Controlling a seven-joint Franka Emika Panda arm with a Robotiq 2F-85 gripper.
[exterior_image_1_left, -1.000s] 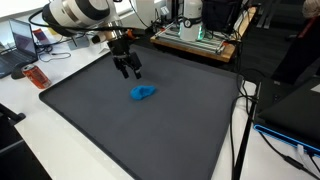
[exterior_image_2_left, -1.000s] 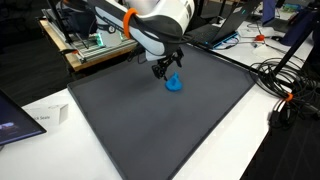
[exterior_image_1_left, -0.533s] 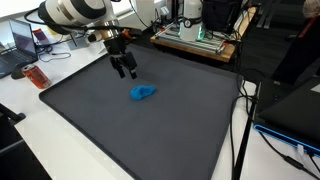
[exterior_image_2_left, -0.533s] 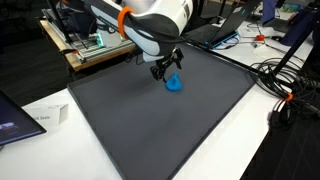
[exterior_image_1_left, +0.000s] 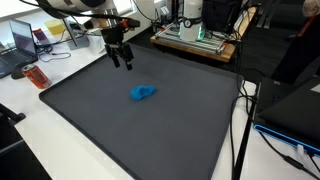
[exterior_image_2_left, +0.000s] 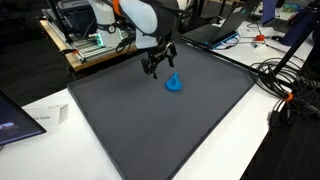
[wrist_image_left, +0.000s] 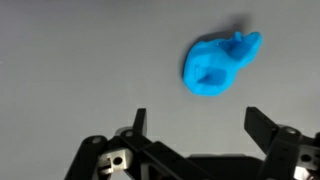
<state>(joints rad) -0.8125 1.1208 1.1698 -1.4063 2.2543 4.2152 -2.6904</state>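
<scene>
The small blue lump (exterior_image_1_left: 142, 93) lies near mid-frame on the dark table (exterior_image_1_left: 150, 130). It looks soft, light and crumpled, so I'd pinch across its thicker middle. The gripper (exterior_image_1_left: 122, 60) hangs above it to the upper left, jaws wide apart and empty.

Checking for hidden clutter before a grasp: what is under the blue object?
The blue object lies directly on the dark grey mat, with nothing else showing at its edges. The patch beneath it is covered and cannot be seen. The open gripper hangs clear of it.
</scene>
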